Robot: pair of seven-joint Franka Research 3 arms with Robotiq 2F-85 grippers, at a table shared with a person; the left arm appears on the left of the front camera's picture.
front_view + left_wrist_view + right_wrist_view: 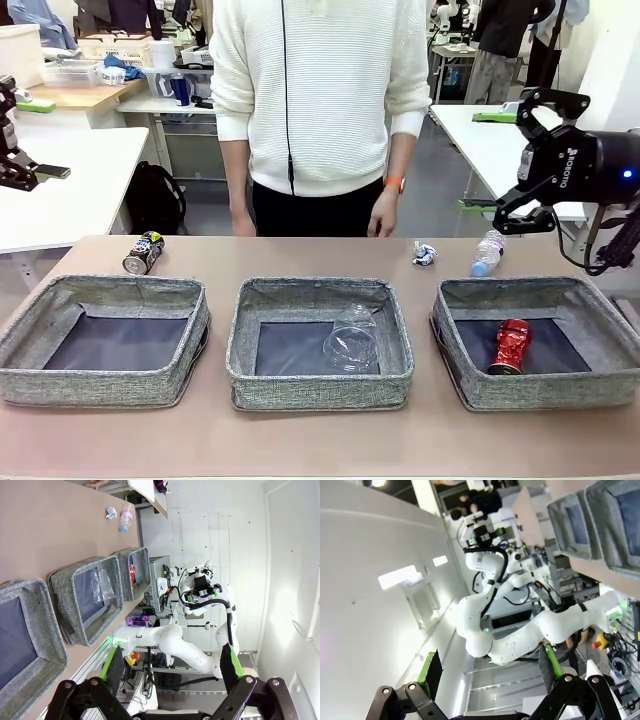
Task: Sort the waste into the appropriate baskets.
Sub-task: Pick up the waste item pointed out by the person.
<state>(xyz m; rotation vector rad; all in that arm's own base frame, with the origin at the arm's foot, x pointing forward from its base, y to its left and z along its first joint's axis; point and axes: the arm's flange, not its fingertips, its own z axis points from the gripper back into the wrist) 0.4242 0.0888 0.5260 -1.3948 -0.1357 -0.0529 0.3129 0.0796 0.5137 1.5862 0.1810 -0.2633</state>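
Cup: a clear plastic cup (352, 340) lies on its side in the middle basket (320, 392), against the far wall.
Red can: a crushed red can (510, 346) leans in the right basket (545, 392); to my mind that marks this one as the metal bin.
Loose waste: a printed can (143, 252) lies on the bench (320, 440) just behind the left basket (100, 388). A paper wad (424, 254) and a small bottle (487, 253) lie near each other behind the right basket.
Likely sorting: the bottle probably joins the cup and the printed can joins the red one. The paper would go to the left basket, whose dark floor is bare.
My right end effector (510, 162): released, jaws spread, nothing between them. It hangs above the bench's far right, high up and pointing sideways, not placed to come down on the bottle.
My left end effector (171, 667): released too, grasping nothing. It is held off to the side, looking along the row of baskets.
Person: stands at the far edge with a hand (383, 215) hanging, apart from the waste.
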